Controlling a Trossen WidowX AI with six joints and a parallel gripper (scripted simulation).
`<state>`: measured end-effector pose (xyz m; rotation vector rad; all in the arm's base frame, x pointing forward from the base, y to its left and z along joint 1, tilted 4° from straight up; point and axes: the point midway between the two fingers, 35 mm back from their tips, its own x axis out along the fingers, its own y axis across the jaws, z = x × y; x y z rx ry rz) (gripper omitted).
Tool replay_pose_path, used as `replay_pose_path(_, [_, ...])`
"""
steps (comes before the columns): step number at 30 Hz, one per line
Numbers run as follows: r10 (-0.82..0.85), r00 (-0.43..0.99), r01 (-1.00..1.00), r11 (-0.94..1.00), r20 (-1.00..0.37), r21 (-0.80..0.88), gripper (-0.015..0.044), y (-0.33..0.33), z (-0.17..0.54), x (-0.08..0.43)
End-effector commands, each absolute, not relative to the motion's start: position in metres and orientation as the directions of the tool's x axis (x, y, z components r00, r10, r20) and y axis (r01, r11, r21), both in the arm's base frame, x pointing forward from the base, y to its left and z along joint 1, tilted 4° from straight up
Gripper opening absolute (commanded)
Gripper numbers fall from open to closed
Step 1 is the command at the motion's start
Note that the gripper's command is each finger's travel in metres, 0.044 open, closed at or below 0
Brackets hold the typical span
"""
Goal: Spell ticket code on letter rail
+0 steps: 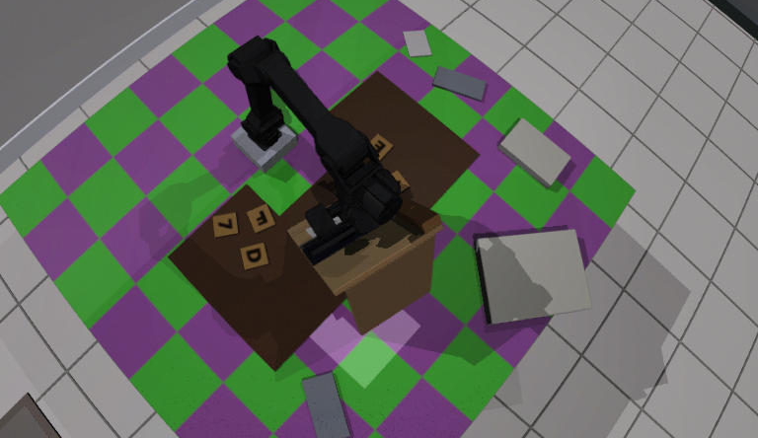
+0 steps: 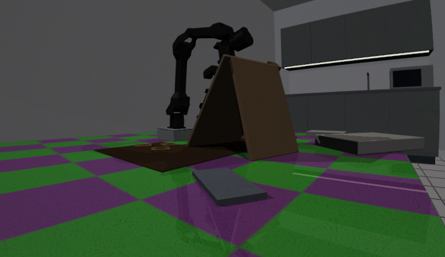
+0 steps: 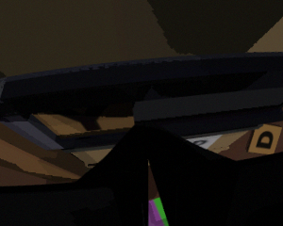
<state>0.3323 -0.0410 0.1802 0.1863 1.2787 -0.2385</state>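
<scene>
My gripper (image 3: 143,130) is shut with nothing between its fingers, close to the dark rail (image 3: 132,68) (image 1: 319,253) on the tilted wooden board (image 2: 263,110). The arm hides much of the rail. A wooden tile (image 3: 118,126) with part of a dark mark shows inside the rail, left of the fingertips; its letter is unreadable. The white ticket (image 3: 201,141) shows only partly, and its code cannot be read. Tiles 7 (image 1: 225,225), F (image 1: 260,218) and D (image 1: 254,255) (image 3: 274,134) lie left of the board. Tile E (image 1: 382,146) and a partly hidden tile (image 1: 401,181) lie on the other side.
The brown mat (image 1: 267,322) (image 2: 157,162) lies under the board and tiles. A large pale box (image 1: 550,265) (image 2: 387,138) and a smaller pale block (image 1: 535,151) stand beyond the board. Grey slabs (image 1: 327,405) (image 1: 459,83) (image 2: 229,187) and a white piece (image 1: 417,42) lie around it.
</scene>
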Motion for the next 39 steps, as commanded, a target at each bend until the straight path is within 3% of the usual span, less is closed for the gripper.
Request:
replay_pose_path(1, [-0.069, 0.263, 0.279, 0.96, -0.962, 0.007, 0.0, -0.039, 0.181, 0.325])
replay_pose_path(15, [-0.069, 0.262, 0.279, 0.96, -0.963, 0.007, 0.0, -0.036, 0.187, 0.315])
replay_pose_path(18, [-0.043, 0.276, 0.172, 0.985, -0.96, 0.006, 0.0079, -0.042, 0.195, 0.311])
replay_pose_path(24, [0.061, 0.338, -0.265, 0.964, -0.939, -0.032, 0.0236, -0.059, 0.225, 0.282])
replay_pose_path(32, [0.16, 0.455, -0.701, 0.671, -0.876, -0.242, 0.044, -0.068, 0.265, 0.242])
replay_pose_path(39, [0.188, 0.515, -0.794, 0.472, -0.836, -0.383, 0.044, -0.068, 0.281, 0.225])
